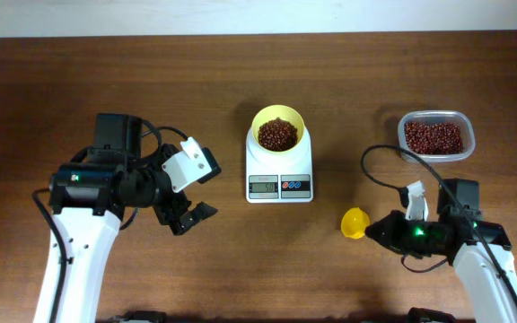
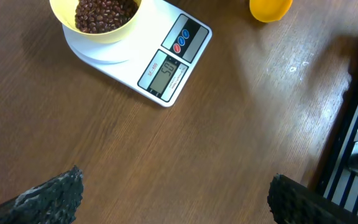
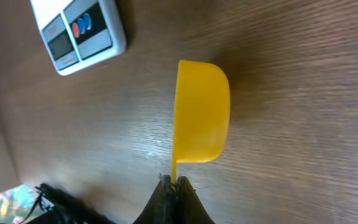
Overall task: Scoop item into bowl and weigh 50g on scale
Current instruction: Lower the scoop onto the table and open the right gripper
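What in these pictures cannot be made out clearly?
- Reading on the scale: digits too small in the overhead view, blurred in the left wrist view.
- Inside of the scoop: the right wrist view shows only its outer wall; too small overhead.
- Bowl: cut off by the top edge in the left wrist view.

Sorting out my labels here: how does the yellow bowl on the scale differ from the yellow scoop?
The bowl is pale yellow; the scoop is a deeper orange-yellow. The bowl is wider and has no handle; the scoop is smaller, its thin handle pinched by the right gripper. The bowl sits on the scale holding beans; no beans show in the scoop. Both are round and yellow.
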Motion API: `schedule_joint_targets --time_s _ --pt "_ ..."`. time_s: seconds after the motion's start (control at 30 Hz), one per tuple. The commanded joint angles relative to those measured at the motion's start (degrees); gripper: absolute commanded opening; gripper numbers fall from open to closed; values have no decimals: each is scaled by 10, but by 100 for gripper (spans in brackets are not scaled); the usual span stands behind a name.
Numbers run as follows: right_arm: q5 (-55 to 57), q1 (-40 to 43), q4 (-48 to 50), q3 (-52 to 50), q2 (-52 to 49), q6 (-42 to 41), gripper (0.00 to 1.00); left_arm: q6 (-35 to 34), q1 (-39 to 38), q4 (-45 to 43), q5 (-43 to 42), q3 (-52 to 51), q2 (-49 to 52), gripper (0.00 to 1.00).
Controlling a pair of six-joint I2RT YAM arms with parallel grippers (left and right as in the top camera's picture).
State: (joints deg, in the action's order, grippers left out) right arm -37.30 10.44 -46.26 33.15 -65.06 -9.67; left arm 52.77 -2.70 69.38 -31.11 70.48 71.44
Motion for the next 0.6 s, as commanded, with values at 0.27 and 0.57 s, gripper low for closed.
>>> schedule_joint_targets --time_s 0.27,0.57 --pt "20 -2 2 -5 0 11 18 7 3 1 -8 -2 -9 99" --pt "153 -2 3 -5 0 11 41 7 3 1 -8 -2 -9 99"
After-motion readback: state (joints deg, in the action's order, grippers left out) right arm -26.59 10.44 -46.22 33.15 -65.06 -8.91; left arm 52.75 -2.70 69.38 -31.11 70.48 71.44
